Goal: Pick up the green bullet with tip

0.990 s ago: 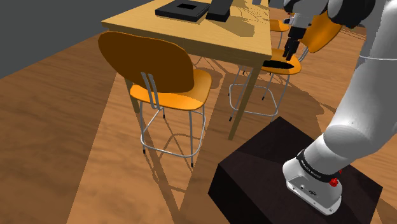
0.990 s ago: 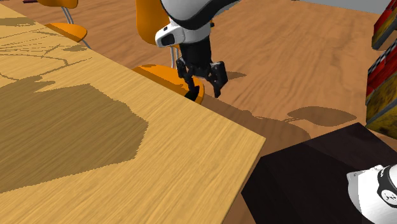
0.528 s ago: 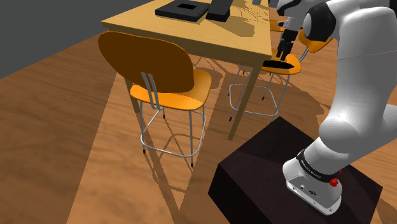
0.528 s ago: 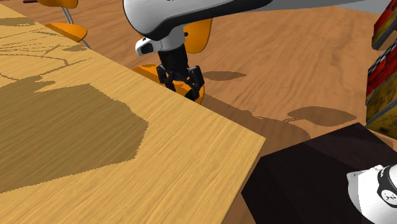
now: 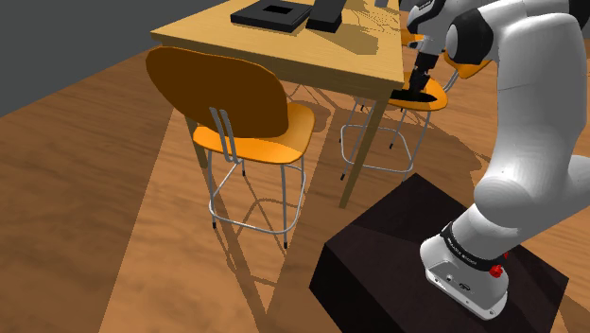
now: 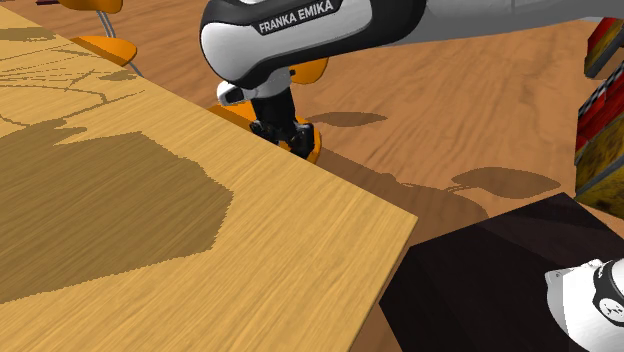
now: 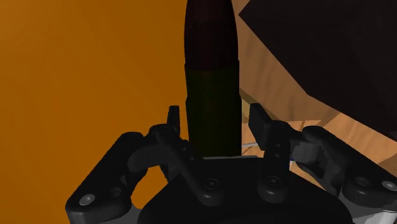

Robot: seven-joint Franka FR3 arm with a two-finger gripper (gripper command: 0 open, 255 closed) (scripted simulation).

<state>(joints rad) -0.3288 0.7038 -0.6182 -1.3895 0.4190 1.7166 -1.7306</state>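
There is one bullet [image 7: 212,102]. It is dark green, round and long, with a dark red-brown tip [image 7: 211,32]. It lies on an orange chair seat [image 7: 83,70], right by the corner of the one wooden table [image 5: 284,52].

One black gripper [image 7: 215,118] is down over the bullet. Its two fingers [image 7: 173,119] stand apart, one on each side (there is a thin gap on both sides, so they are not pinching it).

Half a second ago the gripper was a bit higher above the seat. Now it has come down lower.

On the table are a flat black square [image 5: 272,13] and a black block [image 5: 326,11]. A second orange chair [image 5: 236,118] stands in front of the table. The arm sits on one dark box [image 5: 378,255].
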